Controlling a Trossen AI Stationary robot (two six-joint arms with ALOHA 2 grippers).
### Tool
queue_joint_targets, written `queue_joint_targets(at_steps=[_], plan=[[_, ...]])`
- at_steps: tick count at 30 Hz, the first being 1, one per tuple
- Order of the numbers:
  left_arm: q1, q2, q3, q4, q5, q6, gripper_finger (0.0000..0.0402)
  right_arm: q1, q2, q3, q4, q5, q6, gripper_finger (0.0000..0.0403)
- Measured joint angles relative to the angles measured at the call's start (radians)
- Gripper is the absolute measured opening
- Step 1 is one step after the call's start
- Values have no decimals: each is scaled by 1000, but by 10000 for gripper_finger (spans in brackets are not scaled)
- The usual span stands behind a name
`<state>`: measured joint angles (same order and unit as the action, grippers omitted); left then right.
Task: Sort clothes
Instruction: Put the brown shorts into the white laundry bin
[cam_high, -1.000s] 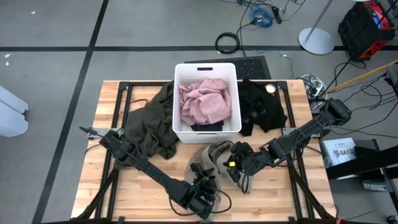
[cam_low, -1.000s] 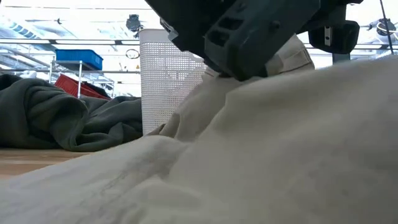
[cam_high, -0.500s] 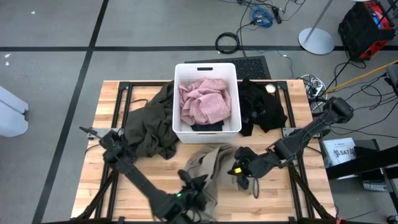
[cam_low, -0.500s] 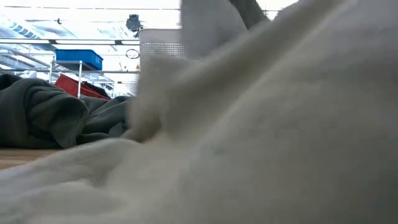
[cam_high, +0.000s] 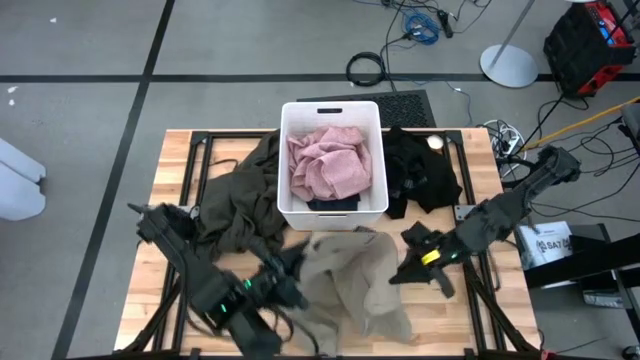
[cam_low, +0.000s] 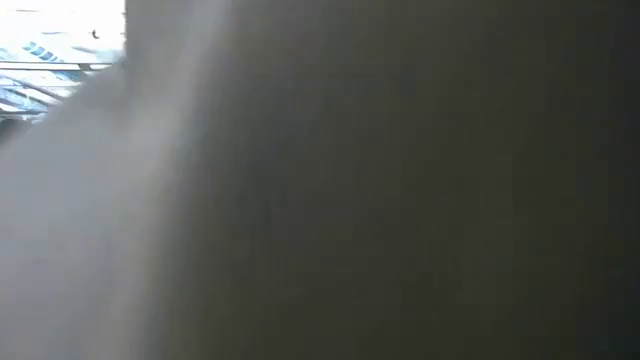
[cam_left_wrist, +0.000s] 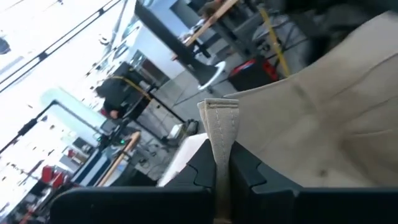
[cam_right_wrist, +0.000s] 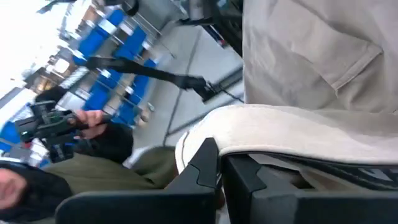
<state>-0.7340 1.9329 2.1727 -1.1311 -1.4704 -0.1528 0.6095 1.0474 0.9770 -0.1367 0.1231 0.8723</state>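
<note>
Khaki tan fabric garment (cam_high: 350, 280): stretched between left claw (cam_high: 285, 272) and right claw (cam_high: 412, 262), both clamped tight on its opposite edges, above wooden tabletop (cam_high: 160, 185).

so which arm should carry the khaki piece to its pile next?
Probably the left. Its claw is shut on a seam of the khaki garment. The right claw also pinches the cloth, but the olive garment heap lies on the left arm's side.
</note>
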Motion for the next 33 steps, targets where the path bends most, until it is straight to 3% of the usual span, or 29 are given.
queue_joint_targets(at_steps=[3, 9, 14, 16, 19, 24, 29, 33], plan=[[45, -71, 0, 19, 13, 86, 15, -18, -13, 55, -21, 6, -39, 0], [172, -173, 0, 171, 193, 300, 15, -109, 21, 180, -52, 10, -115, 0], [226, -192, -2, 280, 484, 268, 15, -171, 78, 244, -86, 17, -147, 0], [211, -184, -21, 289, 552, 239, 15, -170, 108, 244, -88, 14, -152, 0], [161, -153, -79, 288, 548, 201, 15, -139, 161, 243, -100, 49, -153, 0], [76, -92, -213, 339, 517, 81, 15, -18, 262, 243, -86, 261, -172, 0], [0, -5, -370, 585, 391, 83, 15, 79, 368, 232, -61, 400, -119, 0], [-31, 84, -429, 804, 337, 90, 15, 121, 408, 111, 73, 461, 6, 0]])
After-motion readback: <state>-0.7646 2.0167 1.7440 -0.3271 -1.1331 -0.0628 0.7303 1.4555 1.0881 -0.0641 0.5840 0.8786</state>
